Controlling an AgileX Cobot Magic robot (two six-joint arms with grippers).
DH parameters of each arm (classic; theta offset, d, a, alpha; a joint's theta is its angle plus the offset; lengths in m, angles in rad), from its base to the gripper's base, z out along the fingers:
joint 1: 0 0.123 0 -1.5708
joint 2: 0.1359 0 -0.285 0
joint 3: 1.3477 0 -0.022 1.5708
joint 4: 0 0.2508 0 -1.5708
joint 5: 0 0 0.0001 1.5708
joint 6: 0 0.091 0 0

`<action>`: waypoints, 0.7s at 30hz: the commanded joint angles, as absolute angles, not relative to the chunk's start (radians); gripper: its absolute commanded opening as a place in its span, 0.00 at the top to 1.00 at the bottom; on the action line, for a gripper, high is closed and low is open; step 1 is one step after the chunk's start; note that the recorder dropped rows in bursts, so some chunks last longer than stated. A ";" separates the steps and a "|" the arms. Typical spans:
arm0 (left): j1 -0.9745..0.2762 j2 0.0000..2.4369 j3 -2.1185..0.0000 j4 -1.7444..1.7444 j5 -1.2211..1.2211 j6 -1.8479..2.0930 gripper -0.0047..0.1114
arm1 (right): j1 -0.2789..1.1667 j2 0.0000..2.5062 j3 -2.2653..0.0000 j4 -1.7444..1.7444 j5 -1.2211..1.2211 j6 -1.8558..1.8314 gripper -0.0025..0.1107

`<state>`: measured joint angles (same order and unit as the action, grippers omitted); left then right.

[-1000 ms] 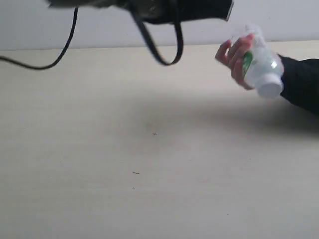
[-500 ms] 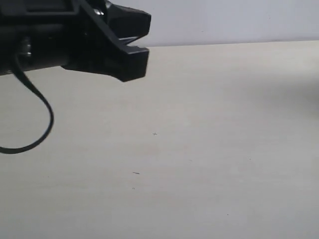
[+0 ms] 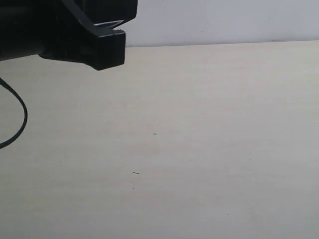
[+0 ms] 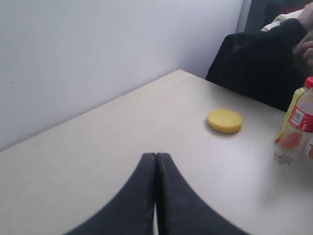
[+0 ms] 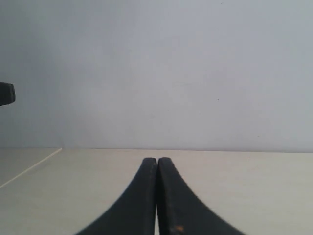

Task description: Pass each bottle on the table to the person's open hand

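Note:
In the left wrist view my left gripper (image 4: 156, 157) is shut with nothing in it, above the cream table (image 4: 122, 132). Two bottles stand together at that view's edge: a clear cola bottle with a red label (image 4: 299, 128) and a yellow-wrapped one (image 4: 287, 117) behind it. My right gripper (image 5: 157, 161) is also shut and empty, over bare table (image 5: 244, 191), facing a pale wall. The exterior view holds no bottle, only table (image 3: 199, 149) and a black arm body (image 3: 84, 42) at the top left. The person's hand is out of that view.
A flat yellow disc (image 4: 224, 121) lies on the table between my left gripper and the bottles. A person in black clothing (image 4: 257, 66) sits past the table's corner. A black cable (image 3: 17, 124) hangs at the exterior view's left edge.
The hand holding the white-capped bottle has gone out of the exterior view to the right. The black arm has swung from the top middle to the top left.

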<state>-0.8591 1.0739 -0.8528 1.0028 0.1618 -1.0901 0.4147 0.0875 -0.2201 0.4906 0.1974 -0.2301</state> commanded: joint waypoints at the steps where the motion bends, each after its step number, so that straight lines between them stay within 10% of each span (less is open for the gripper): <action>1: -0.859 1.071 -0.849 0.957 0.145 -1.145 0.96 | 0.418 0.083 -0.216 0.490 0.196 -0.231 0.98; 10: -0.790 0.902 -0.737 0.625 0.611 -1.147 0.96 | 0.418 0.083 -0.216 0.490 0.196 -0.231 0.98; 21: -0.205 0.257 -0.274 0.583 0.645 -1.507 0.96 | 0.418 0.083 -0.216 0.490 0.196 -0.231 0.98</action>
<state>-0.2871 0.3622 -0.3369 0.5896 0.6582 -1.3962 0.4147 0.0875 -0.2201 0.4906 0.1974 -0.2301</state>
